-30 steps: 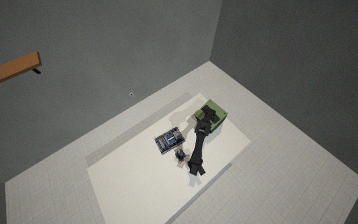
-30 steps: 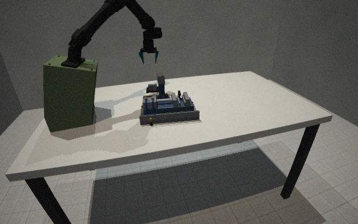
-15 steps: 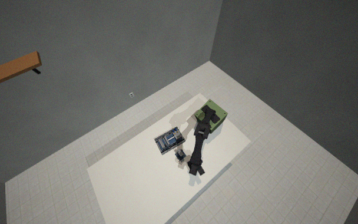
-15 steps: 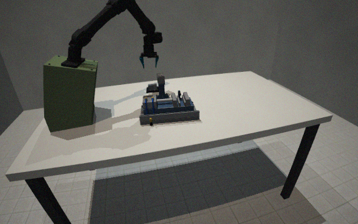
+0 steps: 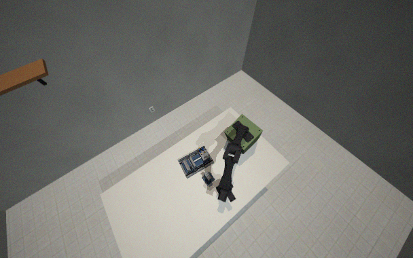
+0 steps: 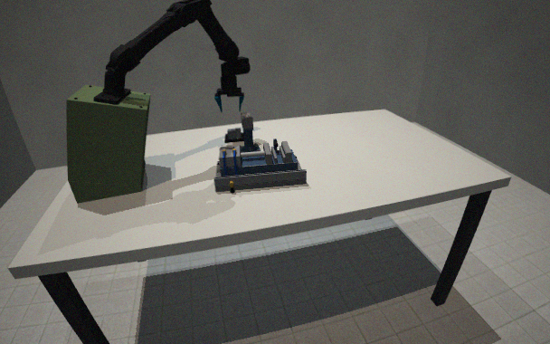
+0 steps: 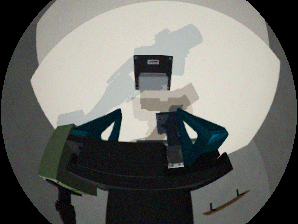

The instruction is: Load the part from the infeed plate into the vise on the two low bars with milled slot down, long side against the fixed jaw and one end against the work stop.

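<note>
My gripper [image 6: 231, 111] [image 7: 149, 112] is open and empty, pointing down above the table. The part [image 6: 233, 133] [image 7: 153, 81], a grey block, lies on the dark infeed plate [image 7: 152, 69]; its slot cannot be made out. In the wrist view it is ahead of the fingertips, between their lines. The V-block [image 6: 247, 121] [image 5: 208, 176] stands on a post; in the wrist view it shows beside the right finger. The vise [image 6: 269, 167] [image 5: 195, 161] is open. Its fixed jaw [image 6: 286, 151] is at the right in the exterior view, with the work stop [image 6: 275, 144] between the jaws.
The green pedestal [image 5: 244, 129] [image 6: 106, 149] carries the arm at one end of the white table [image 5: 154, 204] [image 6: 377, 149]. The V-block's post stands between the vise and the infeed plate. The arm hides the infeed plate in the top view.
</note>
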You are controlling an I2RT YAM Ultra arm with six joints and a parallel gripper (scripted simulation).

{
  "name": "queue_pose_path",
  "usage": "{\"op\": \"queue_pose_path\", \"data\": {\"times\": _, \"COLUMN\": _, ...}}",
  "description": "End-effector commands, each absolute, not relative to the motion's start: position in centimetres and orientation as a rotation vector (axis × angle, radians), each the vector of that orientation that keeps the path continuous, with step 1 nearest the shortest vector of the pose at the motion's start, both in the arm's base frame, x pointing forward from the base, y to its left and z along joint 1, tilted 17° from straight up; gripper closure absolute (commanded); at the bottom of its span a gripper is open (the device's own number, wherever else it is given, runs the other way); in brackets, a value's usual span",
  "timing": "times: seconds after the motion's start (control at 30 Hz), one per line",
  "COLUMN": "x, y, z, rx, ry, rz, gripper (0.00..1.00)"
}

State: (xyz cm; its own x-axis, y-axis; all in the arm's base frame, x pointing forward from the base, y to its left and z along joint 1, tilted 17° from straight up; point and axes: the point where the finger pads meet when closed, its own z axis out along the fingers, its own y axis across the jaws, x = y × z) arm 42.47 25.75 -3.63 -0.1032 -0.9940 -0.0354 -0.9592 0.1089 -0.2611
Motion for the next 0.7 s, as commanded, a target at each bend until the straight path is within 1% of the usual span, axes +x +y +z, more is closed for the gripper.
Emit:
{"op": "queue_pose_path", "data": {"times": 0.0, "x": 44.0, "y": 27.0, "z": -3.1, "rx": -1.916, "ry": 2.127, "rz": -0.245, "gripper": 0.19}}
{"op": "queue_pose_path", "data": {"times": 0.2, "x": 44.4, "y": 26.9, "z": -4.0, "rx": -1.912, "ry": 2.128, "rz": -0.246, "gripper": 0.19}}
{"op": "queue_pose_path", "data": {"times": 0.23, "x": 44.9, "y": 27.3, "z": -2.5, "rx": -1.886, "ry": 2.104, "rz": -0.249, "gripper": 0.19}}
{"op": "queue_pose_path", "data": {"times": 0.3, "x": 44.6, "y": 27.0, "z": -4.8, "rx": -1.913, "ry": 2.129, "rz": -0.245, "gripper": 0.19}}
{"op": "queue_pose_path", "data": {"times": 0.67, "x": 45.4, "y": 27.0, "z": -7.4, "rx": -1.913, "ry": 2.129, "rz": -0.246, "gripper": 0.19}}
